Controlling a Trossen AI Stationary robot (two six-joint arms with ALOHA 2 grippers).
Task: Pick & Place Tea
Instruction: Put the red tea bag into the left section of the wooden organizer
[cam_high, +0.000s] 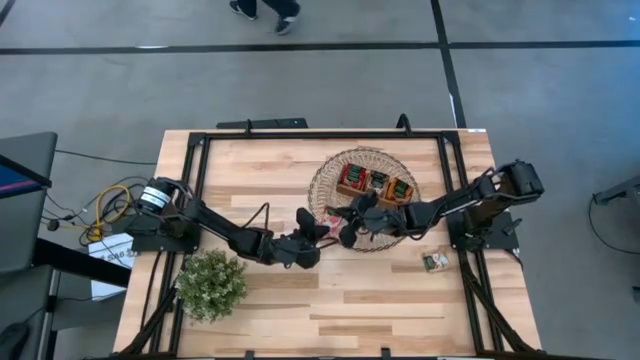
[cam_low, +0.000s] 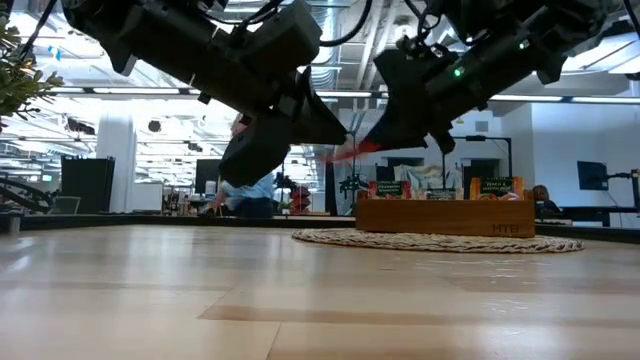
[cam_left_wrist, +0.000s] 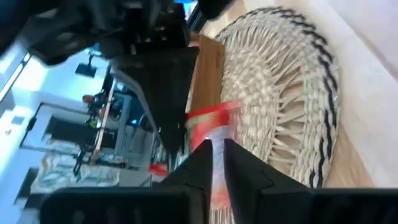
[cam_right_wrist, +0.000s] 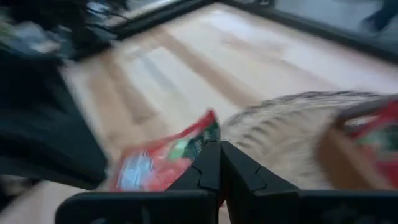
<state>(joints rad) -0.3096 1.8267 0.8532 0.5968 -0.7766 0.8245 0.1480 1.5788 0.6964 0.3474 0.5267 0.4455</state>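
We hold a red sachet (cam_right_wrist: 166, 158) in mid-air between both arms, a handover: our right gripper (cam_right_wrist: 219, 163) is clamped on it, our left gripper (cam_left_wrist: 214, 163) pinches its other edge. Beyond lies the mat (cam_high: 325, 180) bearing the tray (cam_high: 376, 185); a plant (cam_high: 211, 284) and a stray sachet (cam_high: 434, 262) sit well clear.

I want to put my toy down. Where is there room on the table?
Bare wood lies between the potted plant and the sachet near the right arm's base. Crowded: the woven mat with the tea tray, where both grippers meet.
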